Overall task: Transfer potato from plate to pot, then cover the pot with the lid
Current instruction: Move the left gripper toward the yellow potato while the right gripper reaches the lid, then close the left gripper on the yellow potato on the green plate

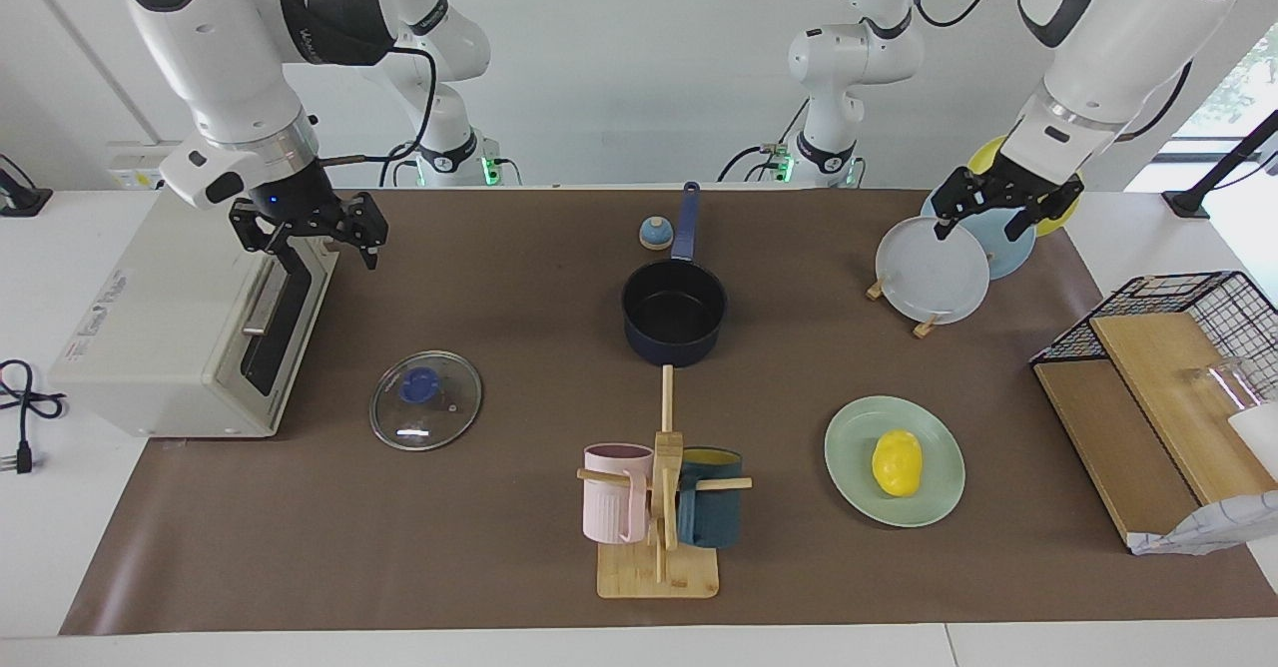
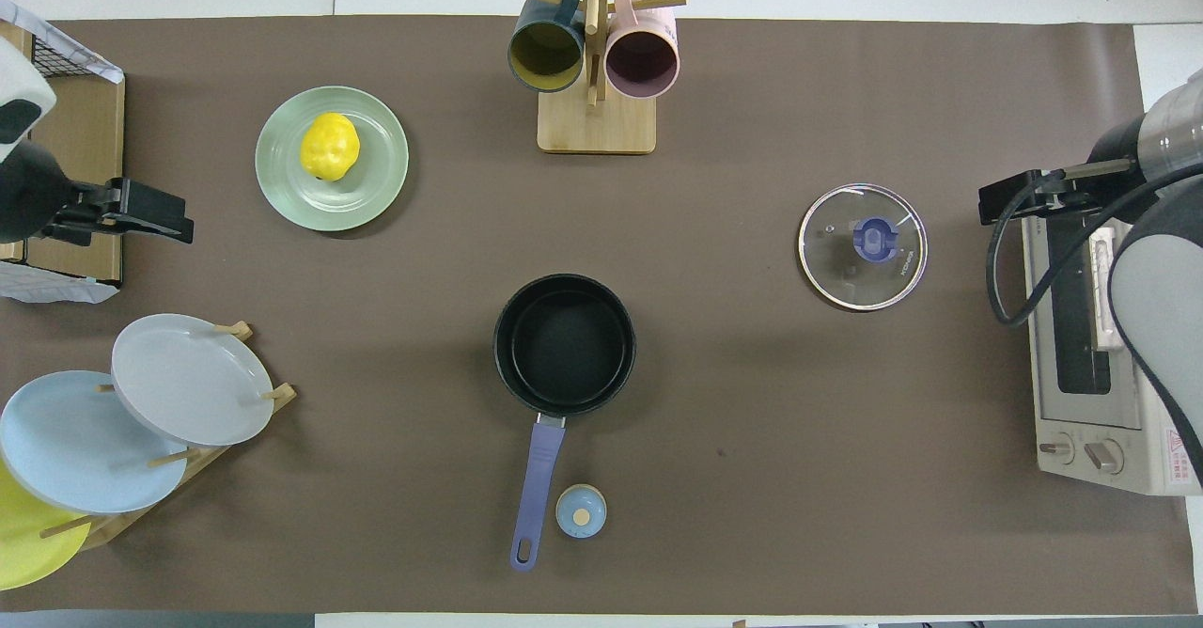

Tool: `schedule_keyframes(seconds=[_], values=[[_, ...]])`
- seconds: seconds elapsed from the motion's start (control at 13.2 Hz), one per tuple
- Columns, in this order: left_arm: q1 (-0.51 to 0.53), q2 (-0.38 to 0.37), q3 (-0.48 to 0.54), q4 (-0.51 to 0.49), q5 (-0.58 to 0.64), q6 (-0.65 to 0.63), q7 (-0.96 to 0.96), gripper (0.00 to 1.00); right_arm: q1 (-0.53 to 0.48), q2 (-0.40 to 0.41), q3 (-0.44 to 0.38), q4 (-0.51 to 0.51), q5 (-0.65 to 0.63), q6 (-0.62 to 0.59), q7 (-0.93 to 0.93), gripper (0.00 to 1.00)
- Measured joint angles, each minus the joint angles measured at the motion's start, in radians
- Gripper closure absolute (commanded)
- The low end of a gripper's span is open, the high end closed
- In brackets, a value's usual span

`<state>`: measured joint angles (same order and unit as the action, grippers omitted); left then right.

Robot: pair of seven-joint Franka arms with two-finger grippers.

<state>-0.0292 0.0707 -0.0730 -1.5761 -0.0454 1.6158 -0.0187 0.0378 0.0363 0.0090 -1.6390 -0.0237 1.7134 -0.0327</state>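
Note:
The yellow potato (image 1: 897, 463) (image 2: 330, 146) lies on the mint-green plate (image 1: 939, 499) (image 2: 376, 186) toward the left arm's end of the table. The navy pot (image 1: 675, 310) (image 2: 565, 344) stands empty mid-table, its blue handle pointing toward the robots. The glass lid (image 1: 426, 399) (image 2: 863, 247) lies flat on the mat toward the right arm's end. My left gripper (image 1: 983, 226) (image 2: 174, 224) is open and empty, raised near the plate rack. My right gripper (image 1: 312, 243) (image 2: 996, 205) is open and empty, raised over the toaster oven's edge.
A mug tree (image 1: 659, 507) with a pink and a teal mug stands farther from the robots than the pot. A small bell (image 1: 655, 234) sits beside the pot's handle. A plate rack (image 1: 934, 273), a toaster oven (image 1: 180, 328) and a wire basket with boards (image 1: 1158, 387) line the table's ends.

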Motion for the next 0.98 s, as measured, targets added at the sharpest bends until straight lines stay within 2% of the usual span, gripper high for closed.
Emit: schedule_keyframes(seconds=[0.23,0.45,0.61,0.98], values=[[-0.025,0.189,0.000,0.077,0.000,0.126,0.000,0.00,0.002,0.017,0.027,-0.015,0.026,0.031,-0.001,0.00],[-0.036,0.360,0.000,0.212,0.000,0.171,0.016,0.00,0.003,0.099,0.027,-0.057,0.053,0.163,-0.060,0.00],[-0.038,0.421,0.000,0.254,0.001,0.205,0.061,0.00,0.003,0.144,0.026,-0.129,0.056,0.294,-0.110,0.00],[-0.082,0.520,0.000,0.261,0.061,0.322,0.086,0.00,0.022,0.208,0.026,-0.308,0.056,0.564,-0.199,0.00]])
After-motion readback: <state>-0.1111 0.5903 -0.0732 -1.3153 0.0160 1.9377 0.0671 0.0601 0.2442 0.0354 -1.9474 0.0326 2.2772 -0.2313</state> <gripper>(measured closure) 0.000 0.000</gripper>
